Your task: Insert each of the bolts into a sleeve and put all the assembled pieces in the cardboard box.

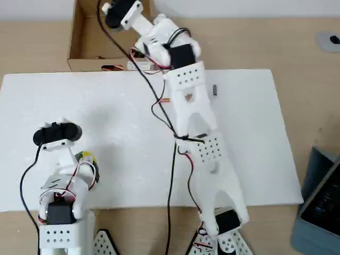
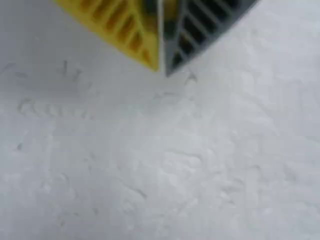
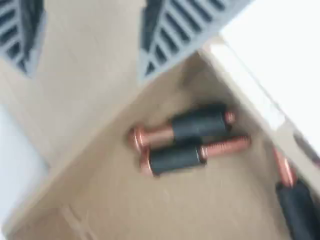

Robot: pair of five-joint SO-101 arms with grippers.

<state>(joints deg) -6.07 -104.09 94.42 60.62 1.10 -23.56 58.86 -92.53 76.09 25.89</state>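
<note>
R end effector point(image 3: 90, 37) open over cardboard box point(image 1: 84, 38), upper left | three sleeved bolts point(image 3: 192, 125) inside | L end effector point(image 2: 162, 62) closed, empty

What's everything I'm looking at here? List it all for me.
assembled pieces: three seen, copper bolts in black sleeves, inside the cardboard box
cardboard box: one, brown, at the table's far edge
small piece: one, dark, loose on the board
board: one, white, lying on the table
table: one, tan wood
case: one, blue-grey, near right corner
left gripper: yellow and grey, shut, over the board
right gripper: grey, open, above the box
</note>
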